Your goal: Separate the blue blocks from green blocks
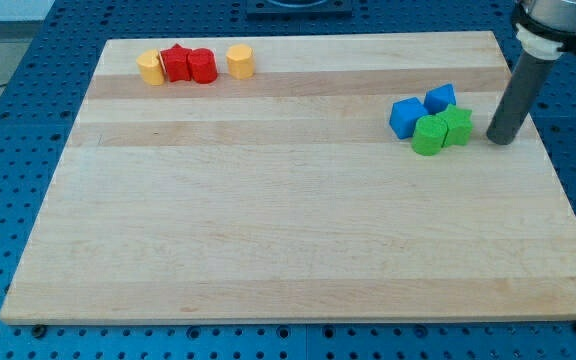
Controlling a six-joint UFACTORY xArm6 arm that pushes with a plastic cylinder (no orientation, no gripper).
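A pale wooden board [288, 250] with visible grain bands lies on a blue perforated metal table [28, 100]. The part of the board nearest the view's bottom is bare wood.

Farther up, toward the view's right, four small blocks sit bunched together. Nearest is a round green cylinder block [428, 136], touching a green star-shaped block [457, 126] on its right. Just behind them are two blue blocks: a larger blue block with angled faces [405, 116] on the view's left, pressed against the green cylinder, and a smaller blue triangular block [440, 98] behind the green star. Their exact shapes are hard to make out from this angle.

Just to the view's right of the green star, with a narrow gap between, stands my tip [501, 140], the lower end of a straight dark rod resting on the board. It has no jaws and holds nothing.

Farthest away, along the board's top-left edge, is a row of four blocks: a yellow rounded block [150, 67], a red star-shaped block [176, 62], a red cylinder block [202, 66], and, slightly apart, a yellow hexagonal block [240, 61].
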